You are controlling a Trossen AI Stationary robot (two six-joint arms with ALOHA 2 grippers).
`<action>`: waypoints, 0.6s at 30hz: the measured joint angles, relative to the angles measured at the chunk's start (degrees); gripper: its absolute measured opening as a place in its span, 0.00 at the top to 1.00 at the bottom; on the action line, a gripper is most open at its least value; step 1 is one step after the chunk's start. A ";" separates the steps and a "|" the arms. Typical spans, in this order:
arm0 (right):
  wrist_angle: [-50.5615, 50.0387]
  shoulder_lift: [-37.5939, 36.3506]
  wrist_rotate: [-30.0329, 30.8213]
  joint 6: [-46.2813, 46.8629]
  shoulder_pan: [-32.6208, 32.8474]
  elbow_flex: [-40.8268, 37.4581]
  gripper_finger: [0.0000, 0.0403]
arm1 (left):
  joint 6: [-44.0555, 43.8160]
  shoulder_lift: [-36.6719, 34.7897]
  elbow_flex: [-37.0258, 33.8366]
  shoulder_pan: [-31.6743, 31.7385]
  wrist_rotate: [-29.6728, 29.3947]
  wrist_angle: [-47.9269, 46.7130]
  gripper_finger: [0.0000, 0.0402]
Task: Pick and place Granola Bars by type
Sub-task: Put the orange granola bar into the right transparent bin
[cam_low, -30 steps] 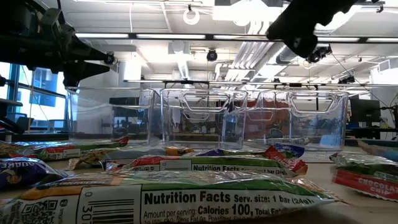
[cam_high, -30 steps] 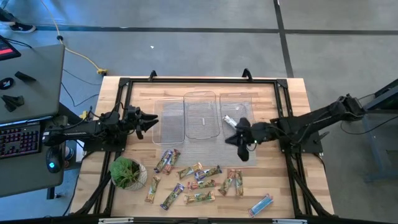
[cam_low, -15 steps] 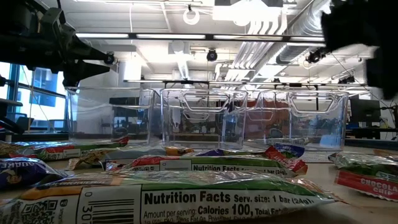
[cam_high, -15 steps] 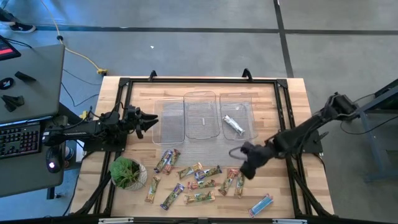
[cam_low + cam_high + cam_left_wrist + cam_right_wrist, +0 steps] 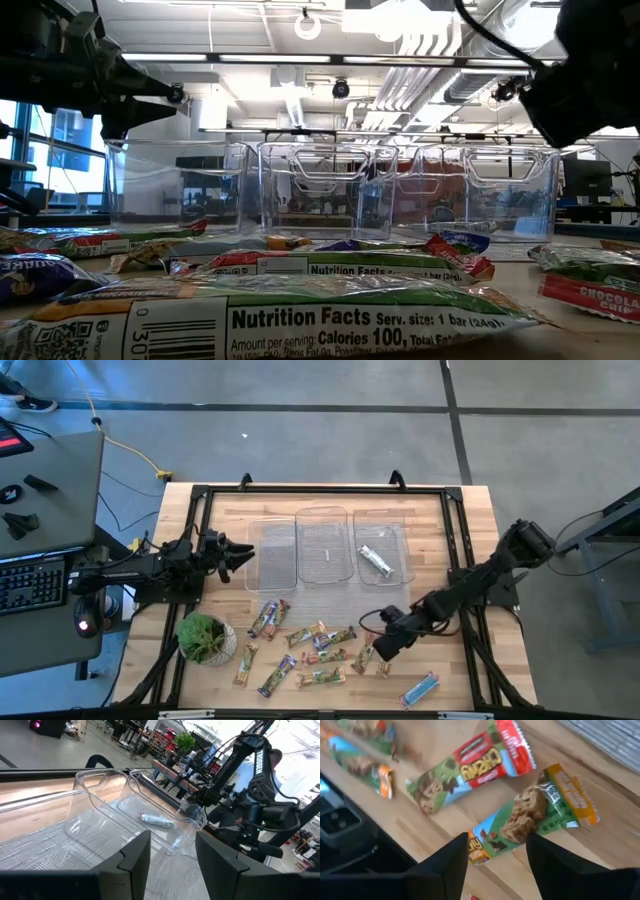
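Several granola bars lie scattered on the near half of the table, among them a green-and-orange bar (image 5: 535,815) and a red-and-green bar (image 5: 470,767). One silvery bar (image 5: 376,560) lies flat in the right clear tray (image 5: 400,530). My right gripper (image 5: 378,650) (image 5: 497,857) is open and hovers over the right end of the scatter. The green-and-orange bar shows between its fingers. My left gripper (image 5: 245,555) (image 5: 172,855) waits open and holding nothing beside the left tray (image 5: 262,565).
Three clear trays stand side by side at the table's middle; the middle tray (image 5: 325,515) and the left one show no bars. A potted plant (image 5: 205,638) stands near the left front corner. A blue bar (image 5: 420,687) lies apart near the front edge.
My right gripper has gone from above the right tray toward the table's near edge and now stands over the scattered bars. The silvery bar stays lying in the right tray.
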 joint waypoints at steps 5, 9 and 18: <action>-2.02 0.03 -3.12 3.49 -0.02 0.00 0.54 | 0.24 -0.02 0.00 -0.01 0.88 -0.15 0.63; -1.66 0.03 -1.51 7.40 -0.08 0.00 0.54 | 0.26 0.00 0.00 -0.01 1.05 -0.17 0.63; -1.66 2.65 -2.63 8.82 -1.11 0.00 0.54 | 0.44 0.00 0.00 -0.01 1.07 -0.17 0.63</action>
